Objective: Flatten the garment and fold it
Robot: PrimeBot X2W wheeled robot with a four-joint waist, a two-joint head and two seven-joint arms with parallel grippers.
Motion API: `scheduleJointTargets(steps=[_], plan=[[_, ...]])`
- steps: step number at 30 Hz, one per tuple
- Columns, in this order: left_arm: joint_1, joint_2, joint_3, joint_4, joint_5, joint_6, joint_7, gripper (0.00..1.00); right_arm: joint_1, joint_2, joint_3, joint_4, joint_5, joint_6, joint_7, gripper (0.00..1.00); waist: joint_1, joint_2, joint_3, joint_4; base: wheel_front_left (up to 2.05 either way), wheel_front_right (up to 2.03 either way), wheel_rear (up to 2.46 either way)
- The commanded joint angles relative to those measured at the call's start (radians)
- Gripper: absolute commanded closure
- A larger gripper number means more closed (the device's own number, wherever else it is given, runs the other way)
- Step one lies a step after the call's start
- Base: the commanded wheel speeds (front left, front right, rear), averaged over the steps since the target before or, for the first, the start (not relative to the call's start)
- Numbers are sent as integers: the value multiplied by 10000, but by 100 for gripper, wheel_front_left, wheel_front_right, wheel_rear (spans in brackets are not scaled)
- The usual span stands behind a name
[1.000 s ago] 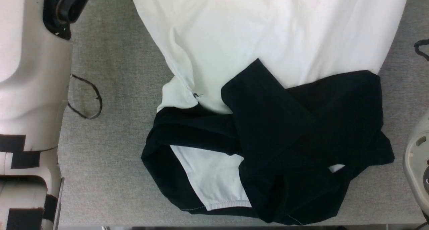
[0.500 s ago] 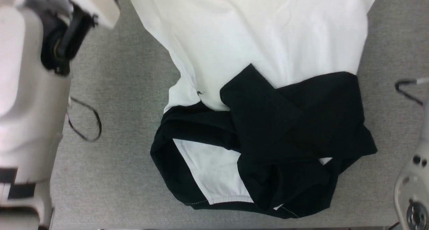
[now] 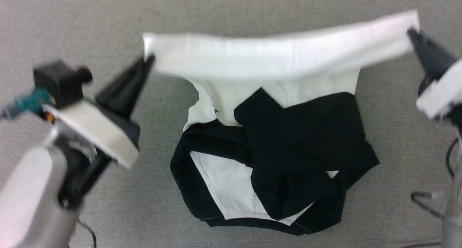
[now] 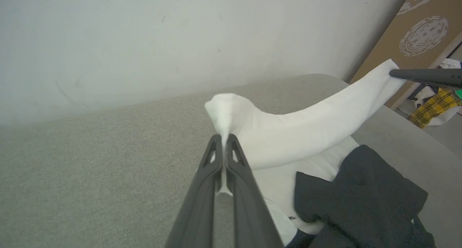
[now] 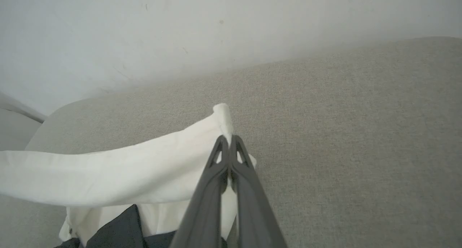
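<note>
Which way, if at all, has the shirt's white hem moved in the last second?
Yes. The left hand and right hand have drawn the hem back toward the black sleeves lying still on the table.

You have bare grey worktop (image 3: 72, 17) across the top of the head frame and down both sides of the garment (image 3: 231, 183). Its white hem (image 3: 274, 56), raised and pinched between the left claw (image 3: 151, 59) and right claw (image 3: 410, 32), bars the upper middle. Black sleeves (image 3: 299, 132) heap up at centre. A dark cable (image 3: 418, 195) lies at lower right, and in the wrist views a wall (image 4: 144, 42) closes the far edge.
</note>
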Motion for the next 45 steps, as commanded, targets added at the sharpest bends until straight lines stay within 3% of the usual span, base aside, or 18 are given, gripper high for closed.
scheduleJointTargets(steps=[1, 10, 23, 31, 43, 44, 45], plan=[[267, 43, -8, -152, -105, 85, 15, 100, 246, 44, -35, -135, 106, -7, 37, 100, 3, 0, -563, -25, 0, 0, 0], [3297, 203, -106, -1506, -534, 807, -89, 100, 3238, 216, -459, -1568, 901, -7, 539, 100, 3, 0, -1524, 241, 0, 0, 0], [5926, 449, -329, -1835, -1637, 1331, 546, 100, 6110, 224, -565, -997, 1875, -7, 361, 100, 3, 0, -2462, 459, 0, 0, 0], [5877, -8, -808, -479, -1620, 1359, 597, 100, 6612, 224, 235, 54, 1312, -7, -138, 100, 3, 0, -2712, 324, 0, 0, 0], [4581, -1004, -1210, 2373, -1294, 1375, 288, 100, 5699, 225, 994, 1828, 924, -7, -952, 100, 3, 0, -2908, 5, 0, 0, 0], [4533, -1047, -1206, 2480, -1282, 1397, 247, 100, 5645, 225, 1013, 1932, 921, -7, -1000, 95, 3, 0, -2910, -12, 0, 0, 0], [4495, -1097, -1185, 2568, -1290, 1423, 198, 75, 5602, 225, 1001, 2028, 915, -7, -1048, 67, 3, 0, -2907, -22, 0, 0, 0]])
